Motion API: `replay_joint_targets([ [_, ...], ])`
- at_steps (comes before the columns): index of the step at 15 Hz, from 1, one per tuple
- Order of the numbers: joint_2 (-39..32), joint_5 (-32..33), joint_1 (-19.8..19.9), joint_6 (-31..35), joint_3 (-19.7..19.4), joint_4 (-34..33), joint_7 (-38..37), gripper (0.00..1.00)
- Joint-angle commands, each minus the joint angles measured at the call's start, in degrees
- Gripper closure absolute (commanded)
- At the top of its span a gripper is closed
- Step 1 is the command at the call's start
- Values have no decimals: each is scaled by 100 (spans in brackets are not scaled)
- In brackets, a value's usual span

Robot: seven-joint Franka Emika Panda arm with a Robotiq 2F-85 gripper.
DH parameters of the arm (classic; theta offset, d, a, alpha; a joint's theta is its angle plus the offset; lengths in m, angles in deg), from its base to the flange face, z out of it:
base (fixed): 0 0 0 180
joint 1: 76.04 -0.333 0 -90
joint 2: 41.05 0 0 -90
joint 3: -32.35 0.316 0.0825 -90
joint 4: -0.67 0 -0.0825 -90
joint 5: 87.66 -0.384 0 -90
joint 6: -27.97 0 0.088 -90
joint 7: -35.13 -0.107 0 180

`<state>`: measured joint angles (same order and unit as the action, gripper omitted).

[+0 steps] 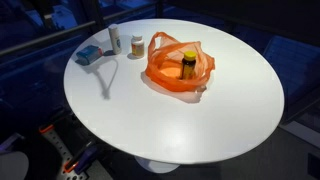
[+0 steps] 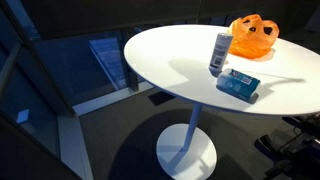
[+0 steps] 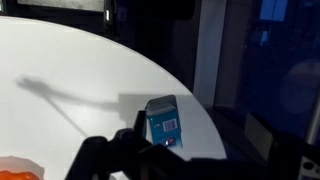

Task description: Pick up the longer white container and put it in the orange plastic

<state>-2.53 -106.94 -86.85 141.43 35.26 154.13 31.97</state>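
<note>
The long container [image 1: 114, 38] stands upright on the surface [image 1: 200, 110], near the bag [image 1: 178, 68]. The wrist view shows instead a box [image 3: 163, 120] just past the gripper [image 3: 135, 152], a blue shape whose opening I cannot tell. An exterior view shows a bottle [image 1: 188, 64] inside the bag.

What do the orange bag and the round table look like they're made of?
Orange bag: thin, slightly translucent plastic film, judging by its limp, crumpled folds. Table: smooth white top, satin finish, probably laminate or painted board; no grain shows.
</note>
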Motion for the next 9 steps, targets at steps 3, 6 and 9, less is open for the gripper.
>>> replay_joint_targets([
  [3,1,-43,84,-29,71,-12,41,0],
  [6,-66,13,109,-20,105,-59,5,0],
  [9,-261,165,208,43,250,-249,-145,0],
])
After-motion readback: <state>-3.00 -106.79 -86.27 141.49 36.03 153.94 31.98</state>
